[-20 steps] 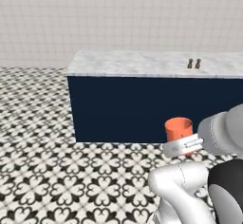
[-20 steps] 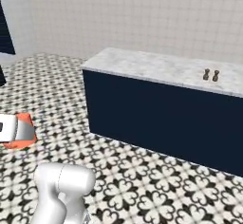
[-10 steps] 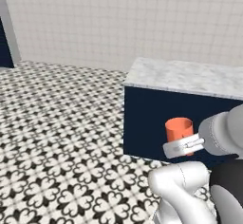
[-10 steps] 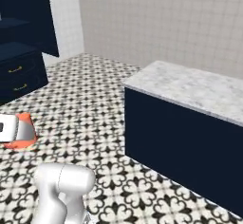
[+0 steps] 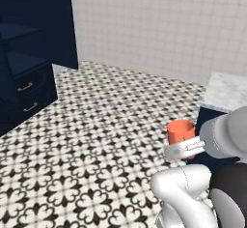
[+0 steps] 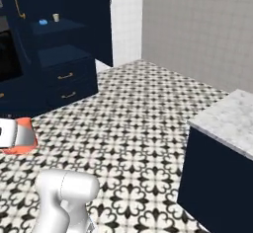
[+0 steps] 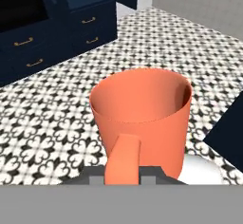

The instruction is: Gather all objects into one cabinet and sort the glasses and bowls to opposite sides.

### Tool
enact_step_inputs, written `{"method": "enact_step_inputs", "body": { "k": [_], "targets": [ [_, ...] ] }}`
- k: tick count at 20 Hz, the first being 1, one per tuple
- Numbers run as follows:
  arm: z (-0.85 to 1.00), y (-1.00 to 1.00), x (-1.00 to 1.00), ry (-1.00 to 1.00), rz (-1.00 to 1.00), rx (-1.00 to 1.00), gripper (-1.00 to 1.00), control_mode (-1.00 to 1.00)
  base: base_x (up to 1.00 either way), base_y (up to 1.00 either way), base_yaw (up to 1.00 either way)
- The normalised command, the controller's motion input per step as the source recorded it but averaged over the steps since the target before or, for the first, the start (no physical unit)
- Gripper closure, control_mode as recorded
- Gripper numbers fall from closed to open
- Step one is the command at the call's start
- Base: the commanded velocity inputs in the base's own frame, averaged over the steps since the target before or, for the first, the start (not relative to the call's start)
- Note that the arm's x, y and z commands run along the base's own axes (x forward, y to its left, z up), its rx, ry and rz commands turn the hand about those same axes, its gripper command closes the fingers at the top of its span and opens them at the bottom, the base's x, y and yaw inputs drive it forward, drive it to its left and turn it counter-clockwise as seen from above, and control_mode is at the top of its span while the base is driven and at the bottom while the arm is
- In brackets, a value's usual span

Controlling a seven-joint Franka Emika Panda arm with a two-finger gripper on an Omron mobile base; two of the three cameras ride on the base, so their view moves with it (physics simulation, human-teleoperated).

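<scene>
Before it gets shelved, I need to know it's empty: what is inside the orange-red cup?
The orange-red cup shows bare orange inner wall, with nothing visible inside. Its bottom is hidden behind the near rim, so emptiness isn't fully confirmed.

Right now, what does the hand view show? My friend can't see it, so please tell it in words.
An orange-red cup sits close up and upright in the gripper, its open top facing up. Behind it spreads a black-and-white patterned floor, with navy drawers with gold handles at the top left.

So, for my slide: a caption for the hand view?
Gripper carrying an orange-red cup over patterned floor toward navy drawers.
</scene>
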Motion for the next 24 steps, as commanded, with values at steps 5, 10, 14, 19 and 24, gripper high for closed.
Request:
{"method": "enact_step_inputs", "body": {
  "k": [5, 10, 14, 19, 24],
  "targets": [
    [0.00, 0.00, 0.00, 0.00, 0.00, 0.00, 1.00, 1.00, 1.00, 0.01, 0.44],
    [0.00, 0.00, 0.00, 0.00, 0.00, 0.00, 1.00, 1.00, 1.00, -0.06, 0.43],
    [0.00, 0.00, 0.00, 0.00, 0.00, 0.00, 1.00, 1.00, 1.00, -0.02, 0.42],
    [0.00, 0.00, 0.00, 0.00, 0.00, 0.00, 1.00, 1.00, 0.80, -0.57, 0.42],
    [0.00, 0.00, 0.00, 0.00, 0.00, 0.00, 1.00, 1.00, 0.13, -1.00, 0.42]
  ]
}}
